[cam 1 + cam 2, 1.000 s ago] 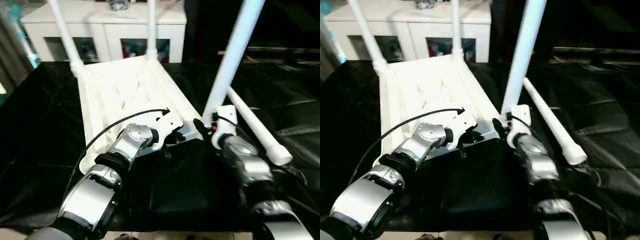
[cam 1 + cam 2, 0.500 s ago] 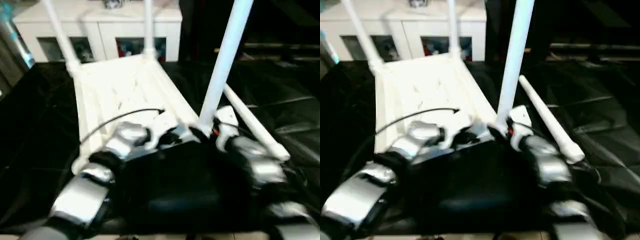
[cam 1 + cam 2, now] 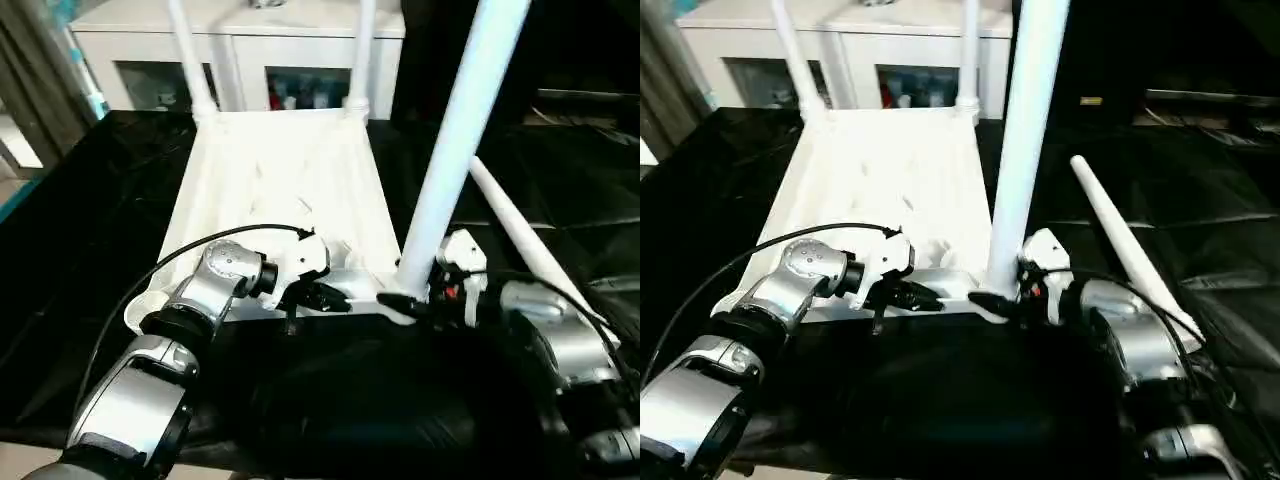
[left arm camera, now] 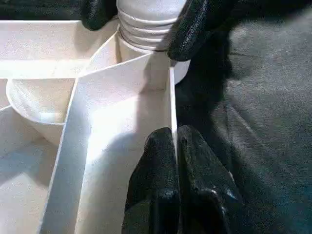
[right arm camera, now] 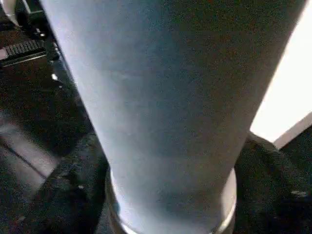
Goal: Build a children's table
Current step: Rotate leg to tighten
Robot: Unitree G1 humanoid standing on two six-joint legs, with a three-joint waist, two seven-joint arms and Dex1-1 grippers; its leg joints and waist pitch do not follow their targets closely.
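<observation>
The white ribbed table top (image 3: 280, 190) lies upside down on the black sheet. Two white legs (image 3: 190, 60) (image 3: 360, 50) stand in its far corner sockets. A third leg (image 3: 455, 150) rises from the near right corner socket, and my right gripper (image 3: 400, 303) is shut around its base, with black fingers (image 5: 63, 190) on both sides of the tube (image 5: 165, 107). My left gripper (image 3: 325, 297) is shut on the top's near rim wall (image 4: 171, 107), its fingers (image 4: 156, 185) pinching that thin wall just beside the socket. The fourth leg (image 3: 520, 235) lies loose on the sheet to the right.
The large table's black sheet (image 3: 90, 230) spreads around the top, wrinkled at the right. A white cabinet with glass doors (image 3: 240, 50) stands behind the table. A curtain (image 3: 40, 90) hangs at the far left.
The whole picture has shifted, so the camera has moved. Both grippers keep their holds on the rim and on the near right leg.
</observation>
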